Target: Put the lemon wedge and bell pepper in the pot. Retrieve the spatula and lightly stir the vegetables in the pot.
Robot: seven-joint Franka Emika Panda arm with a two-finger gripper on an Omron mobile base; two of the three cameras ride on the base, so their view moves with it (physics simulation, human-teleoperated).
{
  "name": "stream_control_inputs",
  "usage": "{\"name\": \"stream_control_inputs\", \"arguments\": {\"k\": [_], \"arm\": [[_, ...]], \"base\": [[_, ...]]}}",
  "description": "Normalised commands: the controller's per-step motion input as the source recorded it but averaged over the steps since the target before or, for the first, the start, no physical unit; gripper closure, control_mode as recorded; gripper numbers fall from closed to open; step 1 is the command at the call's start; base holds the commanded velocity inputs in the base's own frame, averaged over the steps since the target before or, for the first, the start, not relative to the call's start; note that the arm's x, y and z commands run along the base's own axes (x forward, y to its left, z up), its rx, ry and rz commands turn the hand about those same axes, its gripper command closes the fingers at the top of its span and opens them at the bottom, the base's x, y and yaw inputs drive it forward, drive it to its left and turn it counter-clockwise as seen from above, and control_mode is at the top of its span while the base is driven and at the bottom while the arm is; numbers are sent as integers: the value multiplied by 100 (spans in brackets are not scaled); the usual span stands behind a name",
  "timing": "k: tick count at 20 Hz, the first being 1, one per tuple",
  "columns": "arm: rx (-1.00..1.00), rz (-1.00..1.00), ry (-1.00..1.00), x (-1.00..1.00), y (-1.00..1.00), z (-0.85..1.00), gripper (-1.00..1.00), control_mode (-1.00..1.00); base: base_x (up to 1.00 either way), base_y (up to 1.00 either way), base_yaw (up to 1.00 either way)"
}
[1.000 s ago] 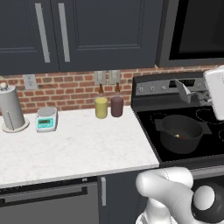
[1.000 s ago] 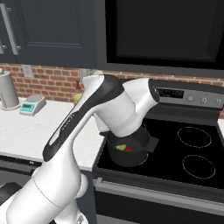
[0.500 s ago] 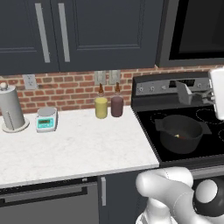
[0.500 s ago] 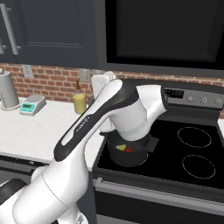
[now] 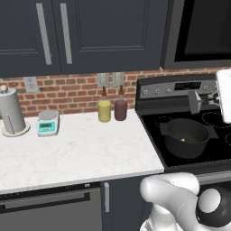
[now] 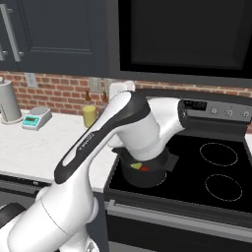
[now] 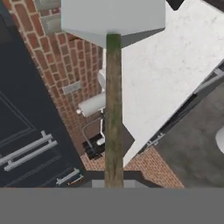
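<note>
- Gripper (image 7: 113,181): jaws drawn tight on the wooden handle of the spatula (image 7: 113,105); in the hand view the handle runs straight away from the fingers to a flat light grey blade at its far end.
- Spatula (image 5: 195,102), left base view: grey blade held in the air above the rear of the stove, beside the white hand at the right edge of the picture.
- Pot (image 5: 186,136): dark grey, two short side handles, standing on the stove's front left burner, below the held blade and apart from it.
- Lemon wedge (image 6: 136,166): small yellow-green piece lying inside the pot, in plain view below the arm in the right base view.
- Bell pepper (image 6: 145,168): small red piece inside the pot, just beside the wedge.
- Stove (image 6: 221,167): black glass top with ring-marked burners, grey control panel along its back; the right-hand burners bare.
- Counter (image 5: 72,151): white speckled stone, off to the side of the gripper past the pot, adjoining the stove's edge.
- Yellow jar (image 5: 104,110) and maroon jar (image 5: 120,108): side by side at the counter's back, near the stove.
- Kitchen scale (image 5: 48,123) and paper towel holder (image 5: 12,113): farther along the counter, well apart from the gripper.
- Wall (image 5: 72,92): red brick backsplash with pale outlet plates.
- Cabinets (image 5: 90,34): dark doors with long grey bar handles, above the counter.
- Microwave (image 6: 182,37): dark front, mounted over the stove.
</note>
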Motion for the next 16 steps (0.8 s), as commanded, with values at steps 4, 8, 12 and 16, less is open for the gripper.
{"name": "stream_control_inputs", "arguments": {"k": [4,8,12,16], "arm": [[13,-20,6,27,0,-3,100,-100],[20,-16,5,17,0,-11,100,-100],[27,-15,13,8,-1,-7,100,-100],[28,-16,16,12,-2,-7,100,-100]], "base": [[0,0,0],[0,0,0],[0,0,0],[0,0,0]]}}
